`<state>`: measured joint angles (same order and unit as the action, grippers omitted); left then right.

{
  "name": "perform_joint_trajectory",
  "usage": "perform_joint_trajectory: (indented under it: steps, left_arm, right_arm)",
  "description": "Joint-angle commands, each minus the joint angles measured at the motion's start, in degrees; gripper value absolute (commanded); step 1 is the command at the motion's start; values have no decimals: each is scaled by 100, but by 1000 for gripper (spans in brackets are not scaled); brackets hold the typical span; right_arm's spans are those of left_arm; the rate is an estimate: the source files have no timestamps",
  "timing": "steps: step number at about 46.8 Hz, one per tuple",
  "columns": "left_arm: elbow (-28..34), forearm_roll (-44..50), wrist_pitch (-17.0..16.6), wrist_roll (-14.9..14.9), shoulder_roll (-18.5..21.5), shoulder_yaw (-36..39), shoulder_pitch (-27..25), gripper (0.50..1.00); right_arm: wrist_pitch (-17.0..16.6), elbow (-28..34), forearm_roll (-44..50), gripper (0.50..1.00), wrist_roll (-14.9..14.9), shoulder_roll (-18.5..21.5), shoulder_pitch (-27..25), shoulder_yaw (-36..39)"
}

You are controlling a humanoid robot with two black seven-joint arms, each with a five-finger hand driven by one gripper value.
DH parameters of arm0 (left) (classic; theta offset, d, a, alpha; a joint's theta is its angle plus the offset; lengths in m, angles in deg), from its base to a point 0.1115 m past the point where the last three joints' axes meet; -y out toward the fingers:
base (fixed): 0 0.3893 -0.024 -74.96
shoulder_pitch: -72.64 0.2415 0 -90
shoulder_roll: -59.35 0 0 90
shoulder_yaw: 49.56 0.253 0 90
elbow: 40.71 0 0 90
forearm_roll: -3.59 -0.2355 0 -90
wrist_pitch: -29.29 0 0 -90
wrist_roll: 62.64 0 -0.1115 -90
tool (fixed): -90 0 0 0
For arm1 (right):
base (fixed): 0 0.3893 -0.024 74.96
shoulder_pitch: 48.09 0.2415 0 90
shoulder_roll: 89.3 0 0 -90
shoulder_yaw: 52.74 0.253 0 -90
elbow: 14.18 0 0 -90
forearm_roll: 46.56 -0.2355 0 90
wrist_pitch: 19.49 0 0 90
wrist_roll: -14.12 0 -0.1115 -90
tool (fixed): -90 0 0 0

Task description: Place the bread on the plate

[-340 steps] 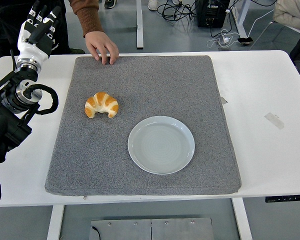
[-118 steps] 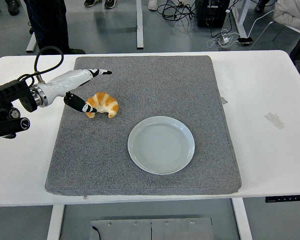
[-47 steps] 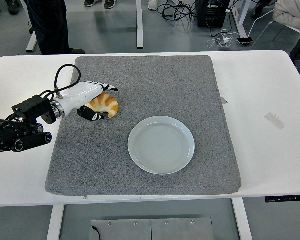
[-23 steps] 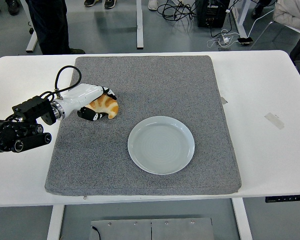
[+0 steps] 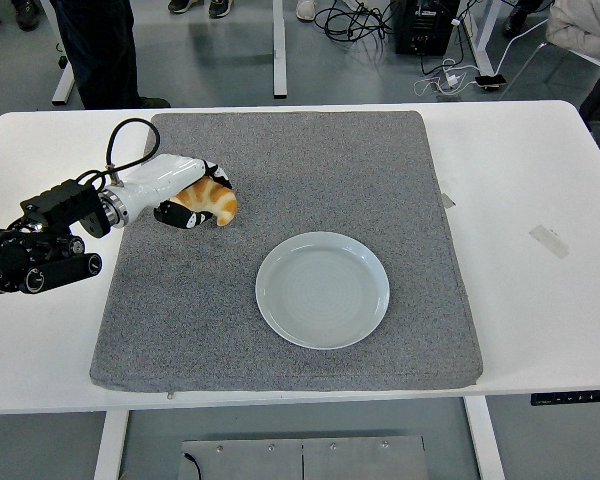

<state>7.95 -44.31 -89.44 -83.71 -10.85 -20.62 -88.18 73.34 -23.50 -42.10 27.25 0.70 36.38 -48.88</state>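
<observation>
Head view: left robot hand pinching golden crescent-shaped bread.
Fingers curled around it just above grey felt mat; round pale-blue plate well right of hand, nearer camera.

no legible text, labels or numbers, view perhaps too coarse

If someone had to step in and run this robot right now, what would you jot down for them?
Left hand: fingers curled around the croissant, which is just lifted off the grey mat, over its left side.
Right hand: out of view.
Plate: empty, on the mat, to the right of the croissant and nearer the table's front edge.
Done: reach and grasp.
Left: carry the croissant right to the plate, set it down, release.
</observation>
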Motion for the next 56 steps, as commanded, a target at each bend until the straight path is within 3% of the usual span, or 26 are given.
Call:
perform_joint_trajectory:
  steps: [1,12,24,36,47,56]
  left_arm:
    - [20,-1,25,-11,33,-20,-142,500]
    - [37,-9,25,-187,261,-283,-512,500]
    - [46,-150,25,-275,165,-459,-899,500]
    - [450,-783,51,-284,-37,-1092,-925,500]
    - [608,-1090,69,-284,-46,-1154,-1013,500]
    - [1127,-1389,60,-284,-169,-1189,-978,500]
  right_arm:
    - [-2,0,2,1000,5,0,-1,0]
    - [-2,0,2,1000,5,0,-1,0]
    - [7,0,2,1000,-4,0,-1,0]
    - [-2,0,2,1000,5,0,8,0]
    - [-2,0,2,1000,-4,0,-1,0]
    - [6,0,2,1000,5,0,-1,0]
